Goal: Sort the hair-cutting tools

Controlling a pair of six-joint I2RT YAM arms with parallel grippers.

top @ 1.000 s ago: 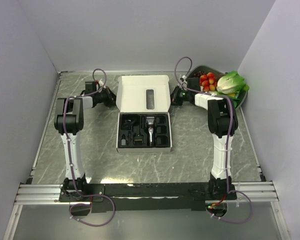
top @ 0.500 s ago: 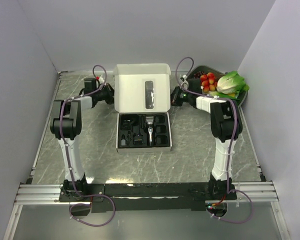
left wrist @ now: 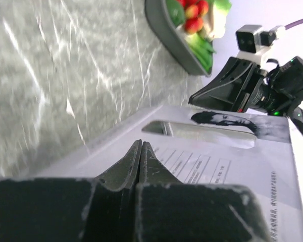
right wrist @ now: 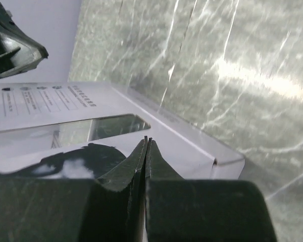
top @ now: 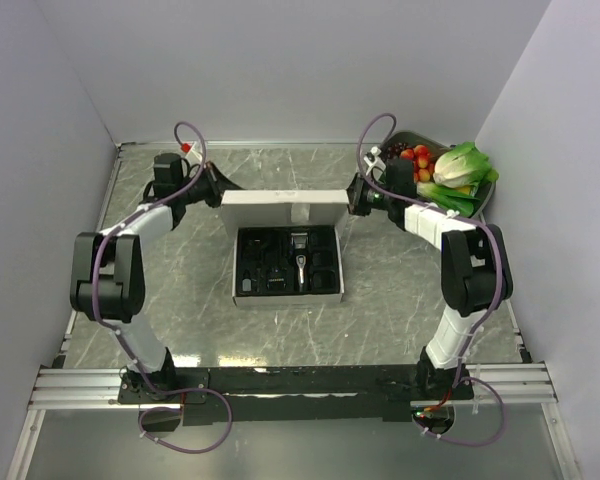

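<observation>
The hair clipper [top: 301, 262], black with a silver head, lies in the black tray [top: 325, 285] inside the white box. The smaller black pieces in the tray's left pockets [top: 255, 272] are too dark to tell apart. The box lid [top: 280, 206] stands nearly upright at the tray's far edge. My left gripper [top: 218, 193] is shut, its tips against the lid's left end [left wrist: 217, 151]. My right gripper [top: 352, 197] is shut, its tips against the lid's right end [right wrist: 65, 111]. Nothing shows between either pair of jaws.
A dark bowl [top: 480, 195] of tomatoes and greens stands at the back right, close behind my right arm; it also shows in the left wrist view [left wrist: 166, 30]. Grey marble table [top: 180, 320] with walls on three sides.
The lid lay flat open behind the tray; it has swung up and now stands nearly upright. Both grippers moved up and toward the front with it.
</observation>
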